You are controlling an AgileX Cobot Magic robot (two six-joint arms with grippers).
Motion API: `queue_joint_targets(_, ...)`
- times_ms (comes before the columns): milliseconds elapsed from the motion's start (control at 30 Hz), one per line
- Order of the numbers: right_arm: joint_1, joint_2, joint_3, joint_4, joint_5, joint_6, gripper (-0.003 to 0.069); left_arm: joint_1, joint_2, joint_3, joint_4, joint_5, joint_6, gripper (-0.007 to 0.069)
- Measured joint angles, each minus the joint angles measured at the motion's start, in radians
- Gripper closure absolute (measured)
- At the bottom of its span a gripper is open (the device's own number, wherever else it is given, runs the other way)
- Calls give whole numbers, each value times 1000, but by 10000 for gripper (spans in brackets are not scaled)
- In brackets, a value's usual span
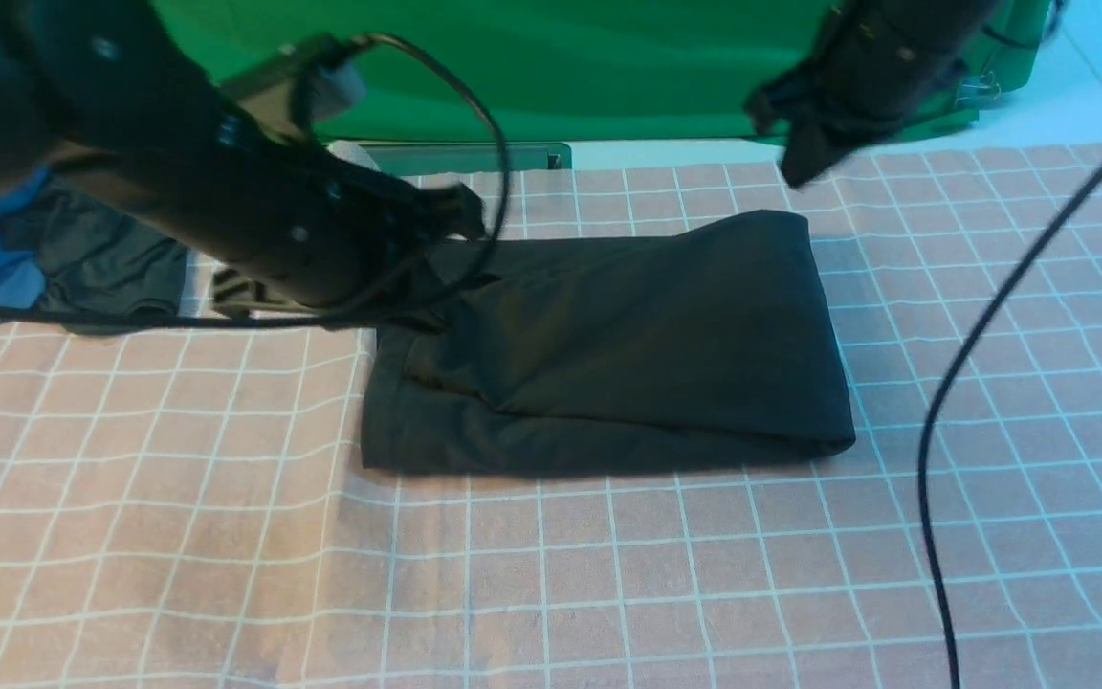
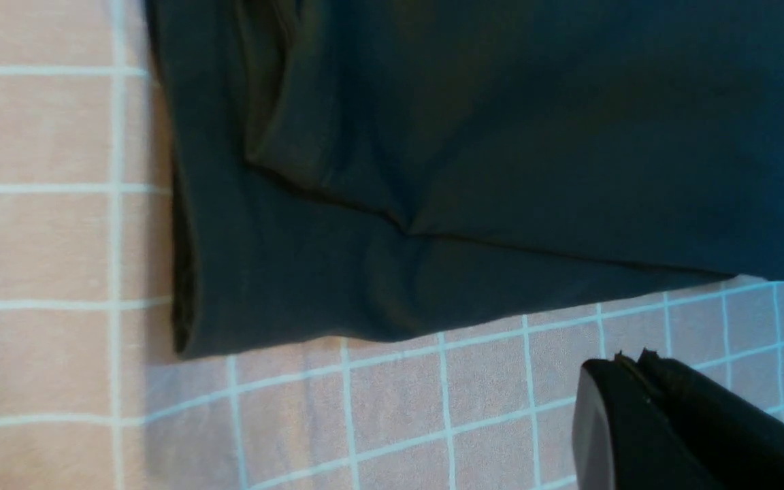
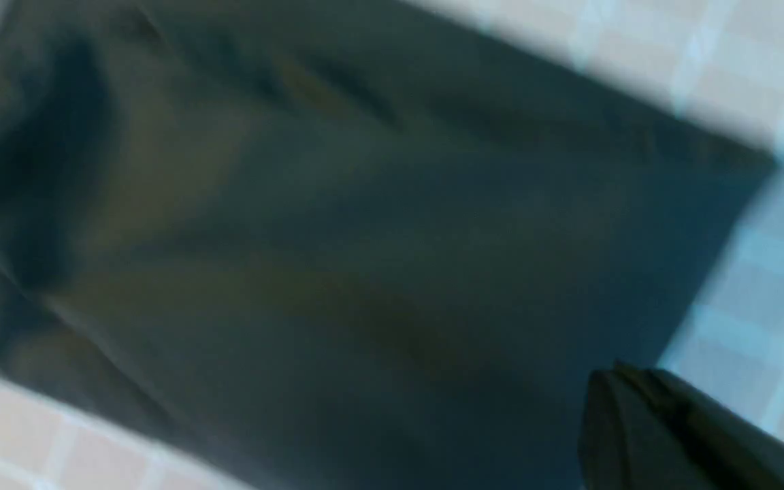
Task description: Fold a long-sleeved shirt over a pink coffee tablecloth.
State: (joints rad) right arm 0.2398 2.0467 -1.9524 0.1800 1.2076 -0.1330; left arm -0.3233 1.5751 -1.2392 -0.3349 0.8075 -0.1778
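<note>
The closed right tool (image 3: 627,374) shows blurred beside the dark folded shirt (image 3: 392,258) on the gridded tablecloth (image 3: 773,272).

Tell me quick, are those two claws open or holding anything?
Left gripper: closed, holding nothing.
Right gripper: closed, holding nothing.

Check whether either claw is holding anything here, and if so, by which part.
Nothing is held: the left claw and the right claw are both shut and empty, and the black shirt lies folded on the tablecloth.
</note>
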Motion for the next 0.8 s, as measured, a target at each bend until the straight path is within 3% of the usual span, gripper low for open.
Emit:
queue_joint_targets(133, -14, -18, 159, 1, 2, -25, 622, -16, 105, -60, -21, -2, 0, 612)
queue_joint_targets(233, -4, -18, 289, 44, -115, -43, 622, -17, 238, -165, -24, -7, 0, 612)
queue_joint_targets(433, 36, -14, 363, 127, -211, -100, 622, -17, 374, -246, 8, -28, -12, 612)
queue_joint_targets(633, 38, -2, 477, 47, -186, -67, 622, -17, 454, -247, 138, 34, -155, 612)
queue_joint_targets(800, 35, -5, 513, 15, -210, -19, 622, -18, 462, -249, 174, 39, -215, 612)
